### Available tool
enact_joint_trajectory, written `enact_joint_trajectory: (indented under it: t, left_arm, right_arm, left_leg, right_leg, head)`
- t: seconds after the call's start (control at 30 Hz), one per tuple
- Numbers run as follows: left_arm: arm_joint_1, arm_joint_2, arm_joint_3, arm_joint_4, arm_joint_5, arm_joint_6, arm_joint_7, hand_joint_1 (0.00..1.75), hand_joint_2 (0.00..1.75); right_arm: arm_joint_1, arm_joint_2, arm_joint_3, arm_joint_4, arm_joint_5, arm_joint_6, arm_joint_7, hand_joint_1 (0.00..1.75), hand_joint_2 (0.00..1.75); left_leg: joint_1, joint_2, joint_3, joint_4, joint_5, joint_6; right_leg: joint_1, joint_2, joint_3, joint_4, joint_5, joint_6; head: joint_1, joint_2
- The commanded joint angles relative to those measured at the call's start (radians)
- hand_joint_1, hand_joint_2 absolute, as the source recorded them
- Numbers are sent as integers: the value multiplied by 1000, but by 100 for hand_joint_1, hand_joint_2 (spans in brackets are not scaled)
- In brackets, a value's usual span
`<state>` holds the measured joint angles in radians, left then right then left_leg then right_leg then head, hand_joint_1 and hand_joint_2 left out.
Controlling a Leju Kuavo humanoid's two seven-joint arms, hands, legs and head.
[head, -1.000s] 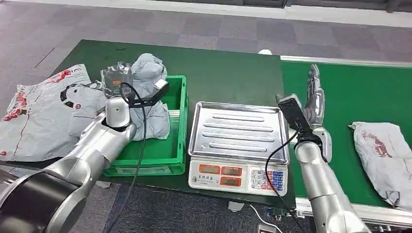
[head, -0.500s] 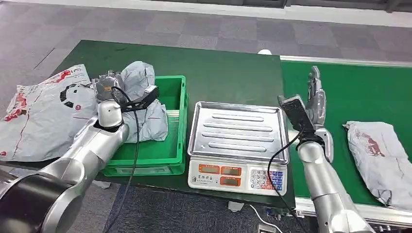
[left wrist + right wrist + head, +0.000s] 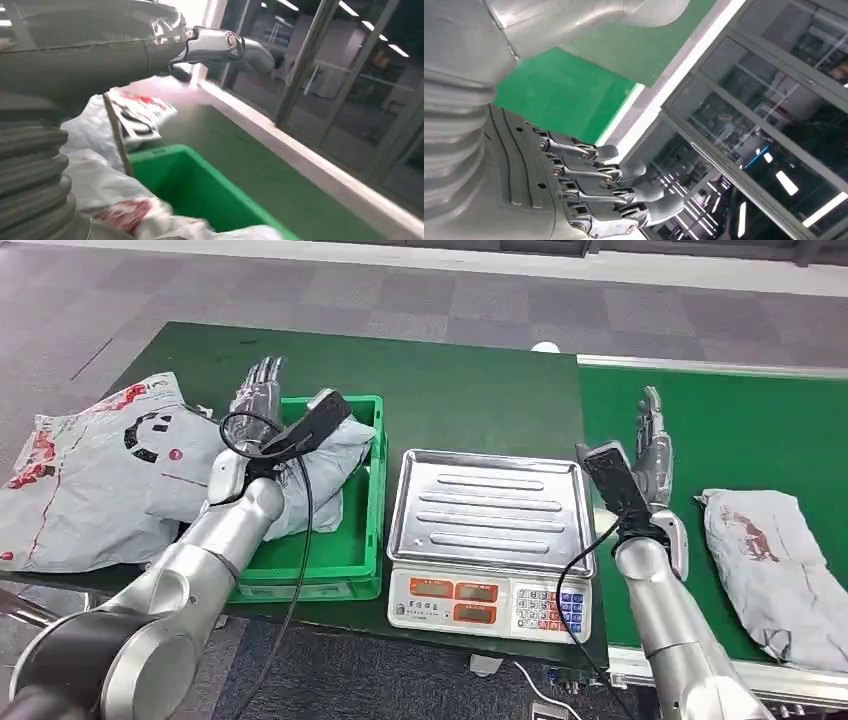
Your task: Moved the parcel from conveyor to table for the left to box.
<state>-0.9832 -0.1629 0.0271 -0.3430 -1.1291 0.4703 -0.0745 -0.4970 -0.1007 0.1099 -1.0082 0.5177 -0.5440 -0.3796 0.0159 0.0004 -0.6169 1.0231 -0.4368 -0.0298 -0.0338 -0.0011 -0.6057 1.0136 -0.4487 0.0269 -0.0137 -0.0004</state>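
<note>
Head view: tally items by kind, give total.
Grey parcels: 2, one in the green crate at, one on the conveyor at
Flat printed poly bags left of the crate: a pile, count unclear
Crates: 1
Scales: 1
Robot hands: 2, left hand, right hand, both empty
Total: 6, plus the pile

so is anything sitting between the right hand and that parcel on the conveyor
Nothing visible. The right hand is raised, fingers straight, over bare green belt, and the parcel lies apart from it on the conveyor. The scale sits on the hand's other side.
</note>
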Motion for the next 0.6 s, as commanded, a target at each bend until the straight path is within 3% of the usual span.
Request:
enact_joint_trajectory:
  t: [0.03,0.2,0.3,0.4,0.5,0.6]
  left_arm:
    - [-69,-100,210,-3,193,-73,-163,0,175]
    - [-68,-95,209,-3,195,-75,-164,0,175]
    - [-74,-129,274,-19,388,-238,-275,0,175]
    - [-74,-168,296,-35,523,-369,-301,0,175]
    - [-58,-186,258,-32,624,-482,-307,0,175]
    - [-46,-186,197,-25,673,-482,-314,0,175]
  right_arm:
    - [20,-27,9,-20,29,-14,27,0,175]
    - [22,-25,7,-25,29,-13,27,0,175]
    - [55,-22,-31,-61,48,-3,37,0,175]
    - [75,-8,-53,-86,71,2,38,0,175]
    - [70,15,-67,-80,75,37,48,0,175]
    - [68,24,-71,-73,61,71,51,0,175]
  left_leg:
    - [1,-2,-1,1,0,1]
    - [0,0,0,0,0,1]
    - [1,-1,1,0,0,2]
    - [1,-3,-1,1,0,1]
    - [0,-2,-1,1,0,1]
    - [0,0,2,-1,-1,2]
  right_leg:
    - [1,-2,0,0,0,-2]
    - [0,0,0,0,0,-2]
    - [1,-1,2,-1,0,-3]
    - [1,-3,1,0,-1,-2]
    - [1,-3,0,0,-1,-2]
    - [1,-1,2,-1,0,-3]
  head:
    - [0,0]
    - [0,0]
    - [0,0]
    - [0,0]
    - [0,0]
    - [0,0]
